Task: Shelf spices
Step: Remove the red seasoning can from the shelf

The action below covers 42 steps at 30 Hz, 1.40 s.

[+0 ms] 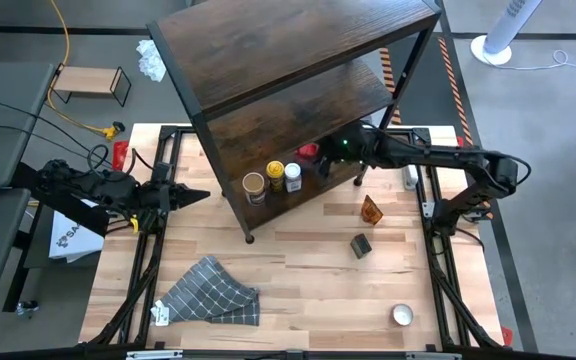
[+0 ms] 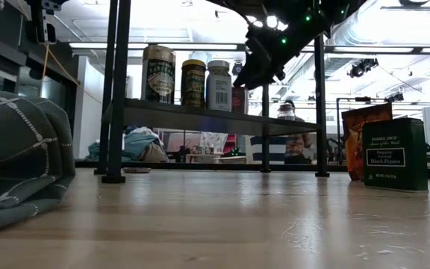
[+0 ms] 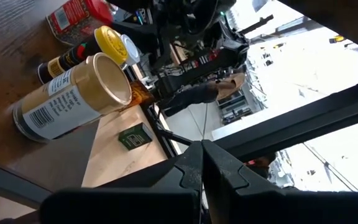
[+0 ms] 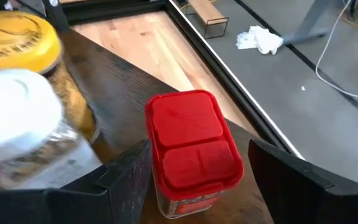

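Fingers of the right end effector (image 4: pixel 194 180) stand apart on either side of the red flip-top plastic spice jar (image 4: pixel 192 152), which sits upright on the lowest board of the tall dark brown wood shelf on a thin black frame (image 1: pixel 298 45); whether the pads touch its sides I cannot tell. The jar looks light and rigid, with smooth walls that may slip (the hinged lid is the weak part), so a hold low on the body below the lid seems safest. Beside it on the same board stand a white-lidded jar (image 4: pixel 17 124), a yellow-lidded jar (image 4: pixel 17 40) and a tan-lidded cylinder (image 1: pixel 254 185). Out on the wooden counter (image 1: pixel 298 300) wait a dark green pepper tin (image 1: pixel 360 245), an orange-brown packet (image 1: pixel 371 209) and a small round silver tin (image 1: pixel 401 315). The left end effector (image 1: pixel 196 196) hangs closed and empty at the counter's left edge.
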{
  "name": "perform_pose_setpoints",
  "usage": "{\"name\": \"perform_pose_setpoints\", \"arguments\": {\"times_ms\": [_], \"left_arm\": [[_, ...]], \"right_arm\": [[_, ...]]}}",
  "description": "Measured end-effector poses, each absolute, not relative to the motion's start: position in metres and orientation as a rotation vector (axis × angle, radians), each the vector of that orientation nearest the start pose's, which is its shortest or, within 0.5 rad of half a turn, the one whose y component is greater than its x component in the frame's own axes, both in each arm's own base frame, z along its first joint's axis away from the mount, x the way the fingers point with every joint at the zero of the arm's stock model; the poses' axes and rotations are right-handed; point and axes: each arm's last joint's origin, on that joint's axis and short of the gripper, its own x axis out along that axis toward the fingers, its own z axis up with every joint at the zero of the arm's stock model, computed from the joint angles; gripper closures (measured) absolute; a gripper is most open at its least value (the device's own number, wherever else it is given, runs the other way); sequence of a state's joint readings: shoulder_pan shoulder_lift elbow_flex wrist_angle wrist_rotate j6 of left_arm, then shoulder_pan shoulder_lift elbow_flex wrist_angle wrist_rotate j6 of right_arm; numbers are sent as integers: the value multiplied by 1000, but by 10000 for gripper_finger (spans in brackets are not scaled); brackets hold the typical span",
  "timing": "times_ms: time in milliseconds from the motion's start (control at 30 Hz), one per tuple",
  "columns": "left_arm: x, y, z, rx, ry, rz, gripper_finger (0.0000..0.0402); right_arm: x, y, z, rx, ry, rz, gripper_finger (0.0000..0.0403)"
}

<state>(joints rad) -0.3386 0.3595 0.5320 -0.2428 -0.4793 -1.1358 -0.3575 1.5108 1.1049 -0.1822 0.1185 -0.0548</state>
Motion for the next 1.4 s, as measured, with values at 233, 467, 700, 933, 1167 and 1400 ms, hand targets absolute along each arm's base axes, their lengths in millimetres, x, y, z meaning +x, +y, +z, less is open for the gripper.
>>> {"name": "perform_pose_setpoints", "arguments": {"times_ms": [233,467,700,933,1167,1400], "left_arm": [[96,-19,291,-1128,-38,181,402],[97,-19,291,-1145,-46,191,401],[101,-20,292,-1147,-61,201,402],[109,-23,293,-1151,-72,198,402],[115,-25,290,-1136,-46,215,401],[117,-26,289,-1130,-38,219,401]], "right_arm": [[307,-131,272,21,596,-332,140],[311,-139,263,-52,614,-278,140],[318,-144,254,-57,597,-250,140],[317,-138,255,-10,611,-225,140],[309,-120,268,-20,628,-192,140],[299,-99,288,-53,608,-213,140]]}}
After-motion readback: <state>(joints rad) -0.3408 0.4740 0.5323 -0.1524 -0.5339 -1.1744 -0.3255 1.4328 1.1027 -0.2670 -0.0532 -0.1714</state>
